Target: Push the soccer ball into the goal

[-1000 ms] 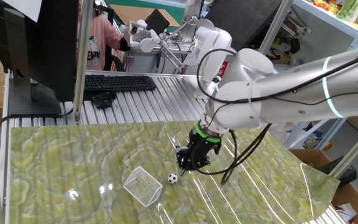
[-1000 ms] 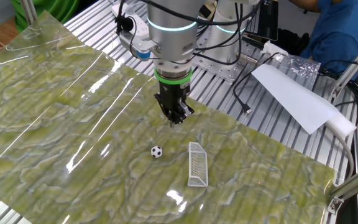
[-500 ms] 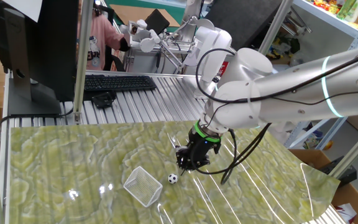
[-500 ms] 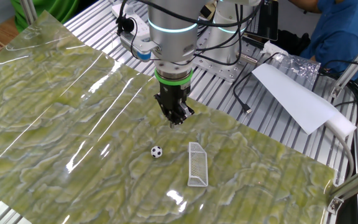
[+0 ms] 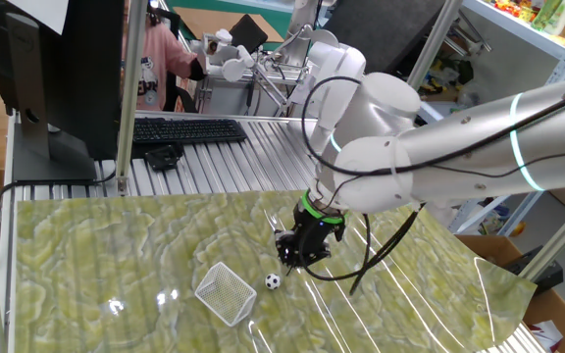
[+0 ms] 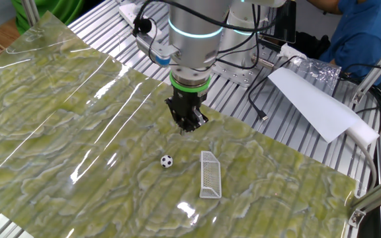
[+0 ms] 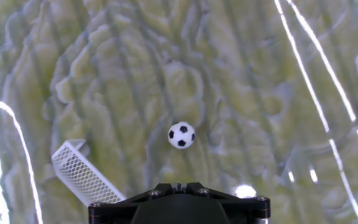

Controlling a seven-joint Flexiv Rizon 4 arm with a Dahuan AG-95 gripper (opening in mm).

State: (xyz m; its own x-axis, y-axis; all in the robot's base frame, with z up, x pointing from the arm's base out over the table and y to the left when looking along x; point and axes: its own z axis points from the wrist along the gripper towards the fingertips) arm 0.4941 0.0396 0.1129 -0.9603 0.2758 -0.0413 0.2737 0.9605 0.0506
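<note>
Well above the green counter (image 6: 58, 119), the clenched, empty hand (image 6: 189, 127) points down near the soccer ball (image 6: 167, 161), which rests apart from it, beside the goal (image 6: 210, 174).

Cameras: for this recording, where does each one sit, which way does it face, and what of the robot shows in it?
One fixed view: high at the table's side, facing the keyboard; the arm reaches in from the right, shut gripper down.
The other fixed view: high on the opposite side, facing the arm's base; gripper hangs above the mat.
Hand view: on the hand, looking straight down; only the gripper's dark base shows.
Shared: all three show the ball and the goal.
</note>
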